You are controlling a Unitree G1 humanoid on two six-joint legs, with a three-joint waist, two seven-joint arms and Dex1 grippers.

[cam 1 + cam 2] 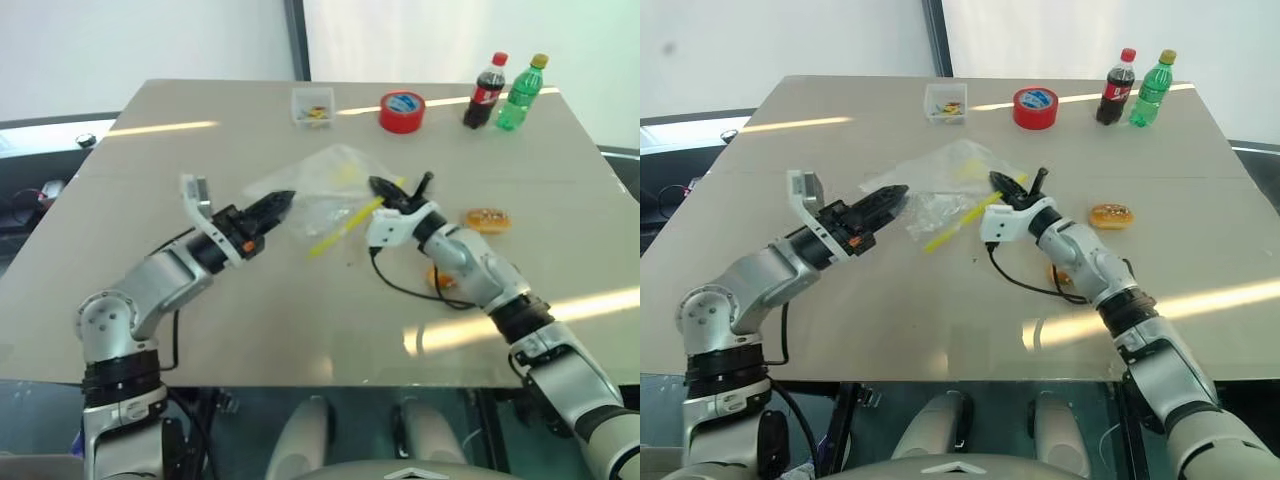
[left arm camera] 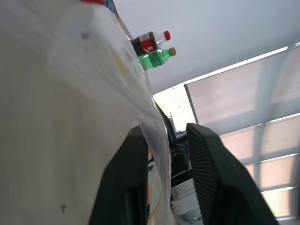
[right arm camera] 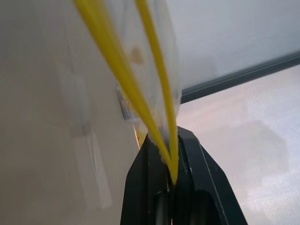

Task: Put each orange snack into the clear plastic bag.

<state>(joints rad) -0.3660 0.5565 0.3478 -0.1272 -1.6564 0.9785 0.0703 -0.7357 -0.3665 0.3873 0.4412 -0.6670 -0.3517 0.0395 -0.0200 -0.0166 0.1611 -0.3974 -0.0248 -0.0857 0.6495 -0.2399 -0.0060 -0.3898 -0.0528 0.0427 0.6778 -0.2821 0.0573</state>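
Right fingers [image 3: 161, 187] pinching clear zip bag's [image 1: 325, 195] yellow seal strip [image 3: 117, 70]; left fingers [image 2: 124, 183] spread astride bag film. Bag-opening step; next: part mouth, fetch hot-dog snack [image 1: 488, 219].

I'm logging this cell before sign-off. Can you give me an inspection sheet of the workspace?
Surface: beige table, glare streaks.
Job's things: bag lifted between both grippers; one snack on the table right of the right arm, another partly hidden behind that arm.
Clutter: tape roll, two bottles, small clear box at the far edge.
Grippers: right gripper shut on the bag's yellow strip; left gripper open around the bag's film.
Cables: black cable under the right wrist.
Surroundings: window blinds, white wall.
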